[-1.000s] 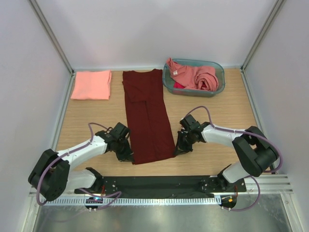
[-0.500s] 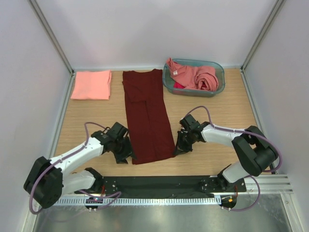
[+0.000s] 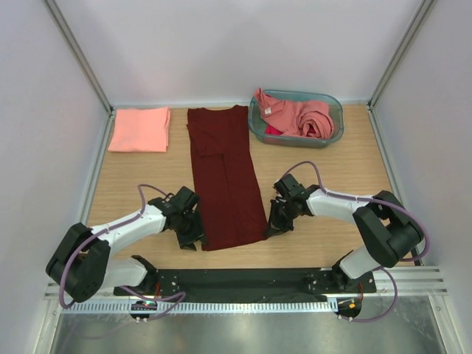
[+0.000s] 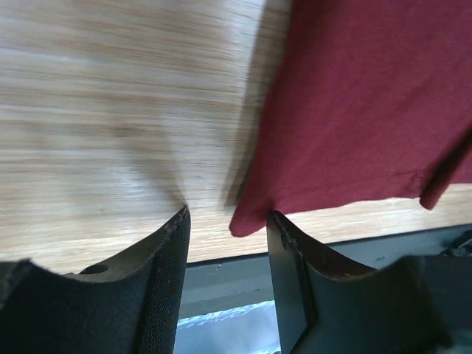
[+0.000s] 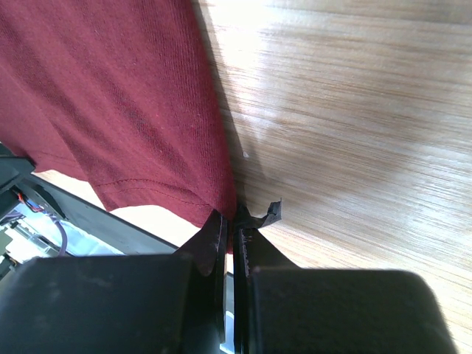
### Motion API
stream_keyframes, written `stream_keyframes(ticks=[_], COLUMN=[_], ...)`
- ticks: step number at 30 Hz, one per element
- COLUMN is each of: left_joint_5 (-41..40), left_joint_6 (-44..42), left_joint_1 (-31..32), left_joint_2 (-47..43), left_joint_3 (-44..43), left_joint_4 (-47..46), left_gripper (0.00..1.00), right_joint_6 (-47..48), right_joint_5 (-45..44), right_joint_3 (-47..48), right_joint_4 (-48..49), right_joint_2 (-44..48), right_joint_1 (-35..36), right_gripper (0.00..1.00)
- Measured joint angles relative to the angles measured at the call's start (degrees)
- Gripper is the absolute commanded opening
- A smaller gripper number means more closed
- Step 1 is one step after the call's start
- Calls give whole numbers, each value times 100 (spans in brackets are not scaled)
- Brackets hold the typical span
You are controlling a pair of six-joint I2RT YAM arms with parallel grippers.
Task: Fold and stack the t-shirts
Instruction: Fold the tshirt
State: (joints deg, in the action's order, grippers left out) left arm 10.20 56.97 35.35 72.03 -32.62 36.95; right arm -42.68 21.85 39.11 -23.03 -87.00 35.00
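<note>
A dark maroon t-shirt [image 3: 225,177] lies on the wooden table as a long narrow strip running front to back. My left gripper [image 3: 193,237] stands open at its near left corner. In the left wrist view that corner of the maroon cloth [image 4: 369,110] lies loose between the fingers of the left gripper [image 4: 226,214]. My right gripper [image 3: 273,227] is shut on the near right corner. The right wrist view shows the maroon hem [image 5: 110,96] pinched in the right gripper [image 5: 234,217]. A folded salmon t-shirt [image 3: 140,129] rests at the back left. Crumpled pink t-shirts [image 3: 299,114] fill the basket.
The teal-blue plastic basket [image 3: 310,140] stands at the back right, close to the maroon shirt's top end. White walls with metal posts close in the table on three sides. A black rail [image 3: 243,279] runs along the near edge, just on the near side of both grippers.
My left gripper has opened and let go of the maroon shirt's near left corner, staying beside it. The right gripper keeps its pinch and has not moved.
</note>
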Motion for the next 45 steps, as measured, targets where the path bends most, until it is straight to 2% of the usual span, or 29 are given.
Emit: stream_keyframes(ticks=[4, 12, 15, 16, 18, 27, 32, 40, 45], left_joint_5=[111, 551, 614, 629, 634, 632, 490, 328, 177], left_joint_6=[-48, -37, -33, -35, -31, -7, 153, 337, 387], left_joint_1=[0, -7, -9, -9, -13, -2, 136, 251, 251], left_joint_2=[63, 240, 262, 278, 315, 223, -219, -1108, -1325], left_joint_3=[4, 74, 129, 146, 181, 247, 481, 649, 63], left_joint_4=[-151, -603, -728, -761, -824, -848, -750, 44, 691], left_gripper=[47, 38, 24, 9, 0, 0, 0, 0, 0], right_joint_6=[22, 35, 37, 37, 44, 52, -2, -254, -289], right_joint_5=[2, 11, 37, 39, 50, 87, 85, 42, -31], right_joint_3=[0, 9, 35, 46, 61, 15, -271, -612, -116], right_joint_4=[0, -2, -17, -22, -22, 22, 101, -22, -535], right_joint_2=[0, -7, -42, -55, -81, -61, 227, 745, 962], right_joint_1=[0, 0, 0, 0, 0, 9, 240, 575, 570], right_gripper=[1, 1, 1, 1, 1, 1, 1, 1, 1])
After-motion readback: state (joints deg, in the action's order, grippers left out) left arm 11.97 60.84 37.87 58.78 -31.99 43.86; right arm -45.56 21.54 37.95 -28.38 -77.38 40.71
